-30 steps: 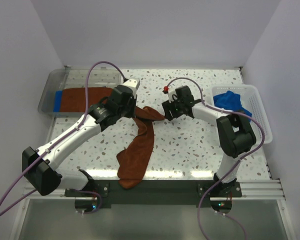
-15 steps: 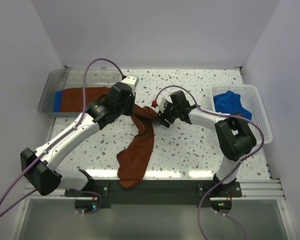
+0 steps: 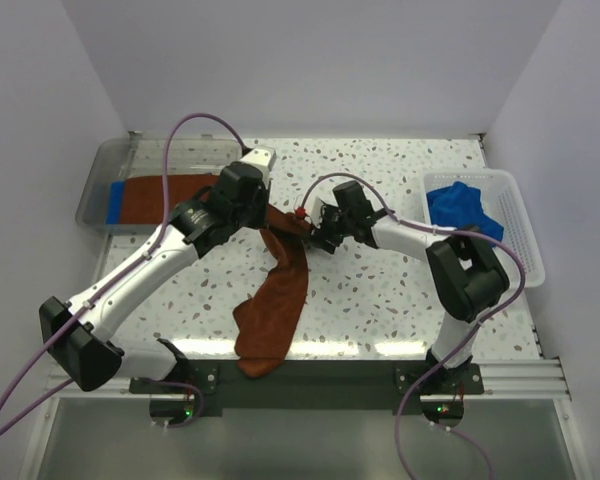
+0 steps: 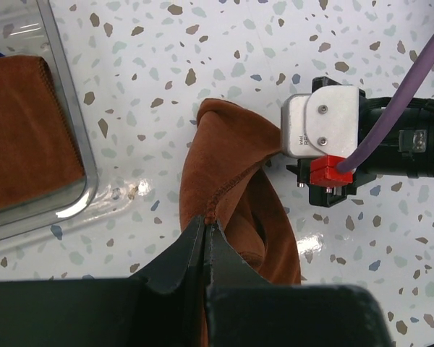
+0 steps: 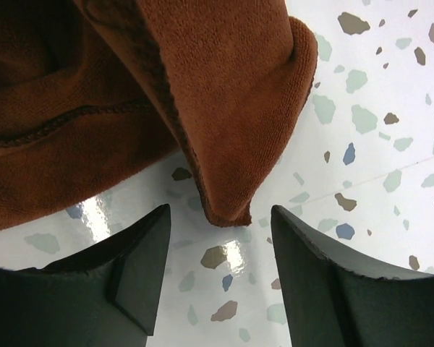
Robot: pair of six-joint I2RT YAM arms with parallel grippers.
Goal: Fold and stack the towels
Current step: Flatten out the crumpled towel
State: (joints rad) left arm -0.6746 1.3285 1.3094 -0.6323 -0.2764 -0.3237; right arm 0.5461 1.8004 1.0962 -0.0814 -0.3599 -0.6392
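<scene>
A loose rust-brown towel (image 3: 276,295) lies strung out on the speckled surface (image 3: 380,290) just right of the clear plastic tray (image 3: 98,190). Its far end is lifted level with the tray, and its near end reaches the surface's front edge, where the top view does not show whether it hangs over. The left claw (image 4: 205,225) is pinched together on a stitched edge of this towel. Its own dark body cuts off everything below the pinch in the left wrist view, and from above its tips are hidden under the wrist. The right claw (image 5: 218,217) is on the side of the raised end away from the tray, jaws apart. A rounded fold of the towel sits in the gap just above the surface, and neither finger presses on it. That view shows this fold and a wide stretch of the towel behind it, and the rest of the cloth runs out of frame. Inside the tray lies a folded rust-brown towel (image 3: 170,196) that covers most of a blue towel (image 3: 115,202), of which only a strip shows at the tray's left end. Far to the tray's right, across the surface, a white mesh basket (image 3: 525,245) holds a crumpled blue towel (image 3: 460,205), too bunched for its outline to be made out.
</scene>
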